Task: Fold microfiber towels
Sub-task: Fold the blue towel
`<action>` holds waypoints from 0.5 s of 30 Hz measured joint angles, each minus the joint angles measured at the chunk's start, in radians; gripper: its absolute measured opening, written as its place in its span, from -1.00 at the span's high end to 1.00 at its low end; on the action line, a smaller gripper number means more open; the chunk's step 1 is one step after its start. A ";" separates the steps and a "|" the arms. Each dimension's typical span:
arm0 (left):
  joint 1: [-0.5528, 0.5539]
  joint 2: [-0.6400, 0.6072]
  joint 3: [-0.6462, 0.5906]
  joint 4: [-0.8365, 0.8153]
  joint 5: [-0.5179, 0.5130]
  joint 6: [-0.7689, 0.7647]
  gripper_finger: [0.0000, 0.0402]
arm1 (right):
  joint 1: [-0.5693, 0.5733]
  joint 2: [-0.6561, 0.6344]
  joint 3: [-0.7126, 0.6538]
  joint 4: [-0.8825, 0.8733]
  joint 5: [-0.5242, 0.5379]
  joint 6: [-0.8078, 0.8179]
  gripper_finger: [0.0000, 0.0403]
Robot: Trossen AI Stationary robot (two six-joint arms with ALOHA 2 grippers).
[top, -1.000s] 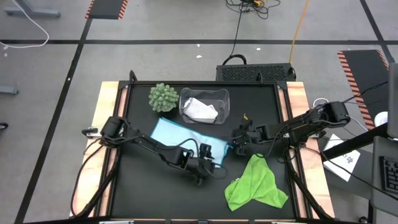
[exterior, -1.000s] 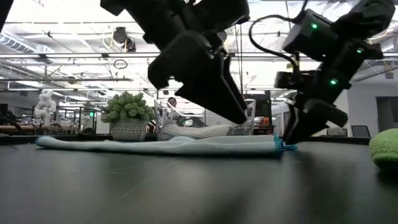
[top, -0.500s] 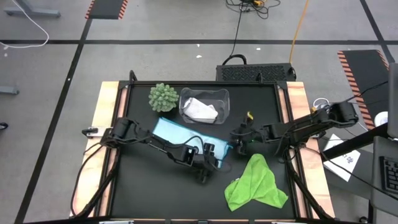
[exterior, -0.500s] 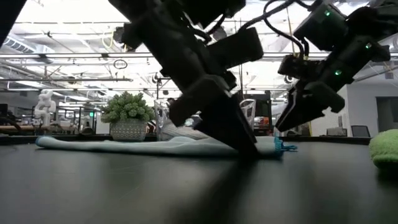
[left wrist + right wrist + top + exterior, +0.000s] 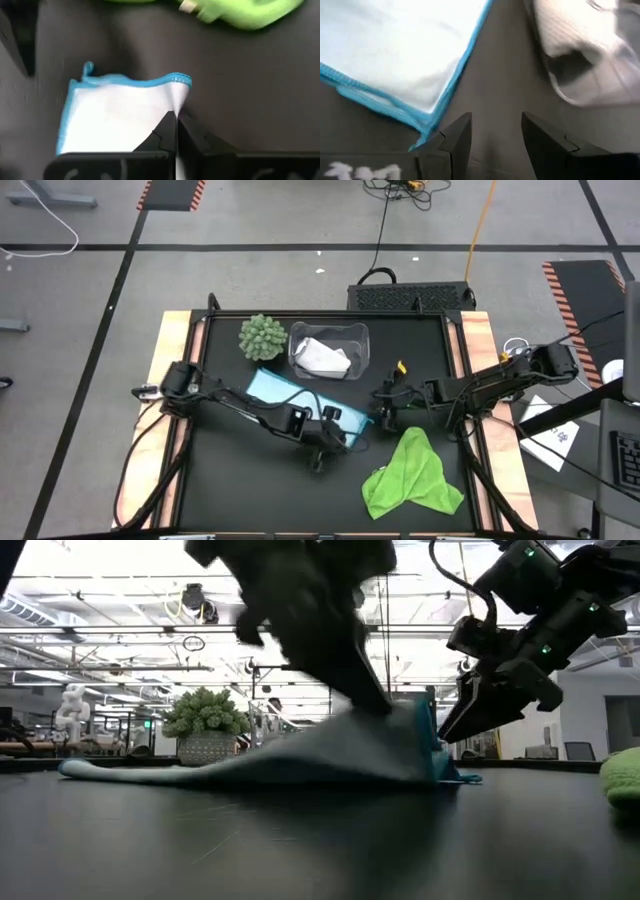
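Overhead, the light blue towel lies folded just left of the frame's centre on the black bench, and the left gripper sits at its lower right corner. The right gripper hovers just right of that corner. The lime green towel is crumpled at lower right; the white towel sits in a clear bin at upper centre, beside a spiky green plant.

From bench height, the blue towel's near corner is raised into a peak under the left arm.

Through the left wrist camera, the jaws are pressed together, pinching the blue-edged corner.

Through the right wrist camera, the jaws stand spread and hold nothing, the hem just beside them.

Judging by this, the next fold has only begun; the blue towel already looks folded in half, and the green and white towels look untouched.
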 joint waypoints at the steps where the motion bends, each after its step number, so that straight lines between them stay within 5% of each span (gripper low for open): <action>1: -0.007 -0.020 0.000 0.000 0.001 0.010 0.98 | 0.006 0.001 0.001 0.013 -0.005 -0.011 0.20; 15: 0.021 -0.220 0.001 -0.086 -0.014 -0.003 0.98 | 0.149 0.000 0.001 0.239 -0.029 -0.156 0.18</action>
